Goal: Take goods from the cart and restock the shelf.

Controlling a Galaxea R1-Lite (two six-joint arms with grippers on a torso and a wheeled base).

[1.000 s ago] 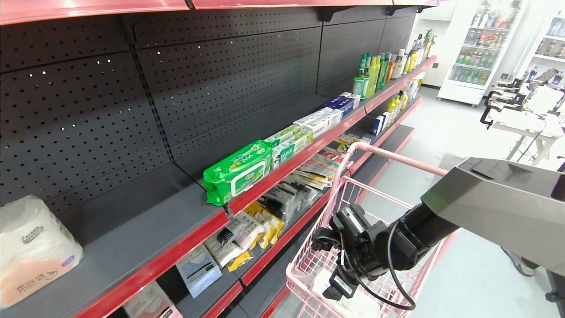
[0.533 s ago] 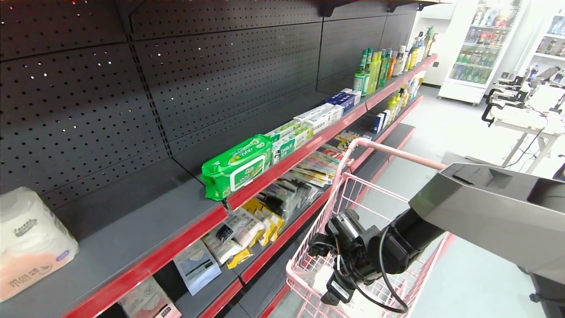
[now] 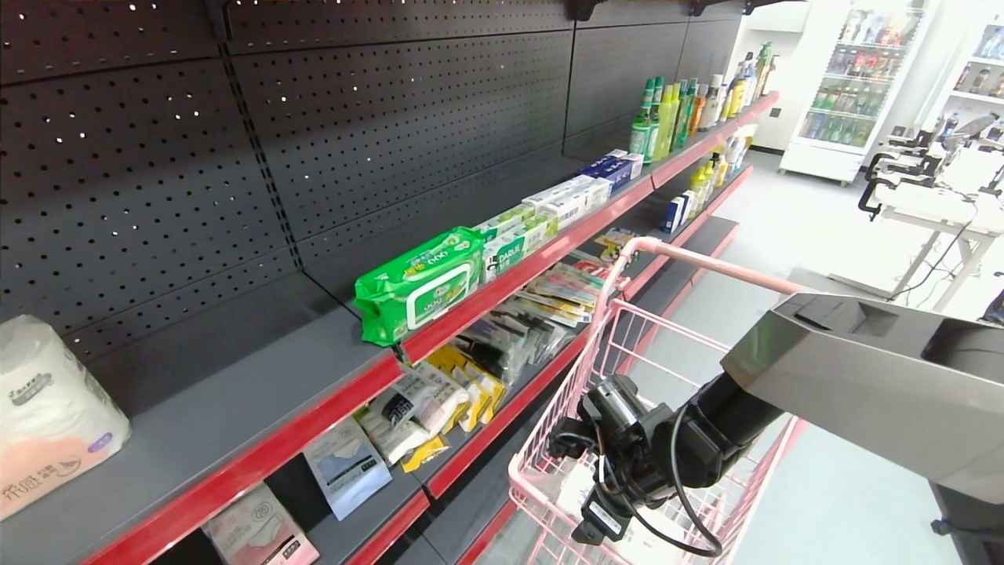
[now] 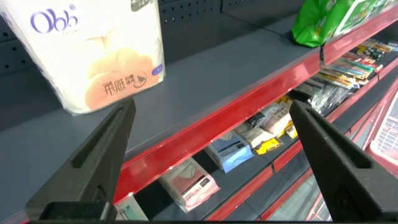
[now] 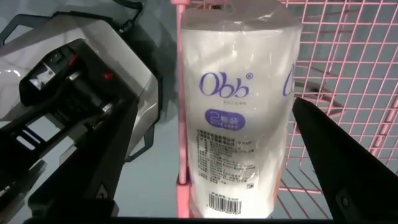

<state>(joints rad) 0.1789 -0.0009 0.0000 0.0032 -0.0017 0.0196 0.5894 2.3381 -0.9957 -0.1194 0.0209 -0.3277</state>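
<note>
right gripper [image 5: 211, 106]: fingers spread wide, down in the pink cart [image 3: 549, 471], lower middle of head view
paper roll pack [image 5: 236, 112]: in cart, ungripped
left gripper [image 4: 211, 106]: spread too, facing shelf [image 3: 235, 424]

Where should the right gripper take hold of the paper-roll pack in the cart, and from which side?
Probably across the rounded middle of the pack, coming from above. It lies lengthwise between the fingers of the open right gripper, and its width seems to fit their span.

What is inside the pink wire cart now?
A white plastic-wrapped paper roll pack sits in the pink wire cart, below the open jaws of the right gripper. The arm hides much of the basket floor.
</note>
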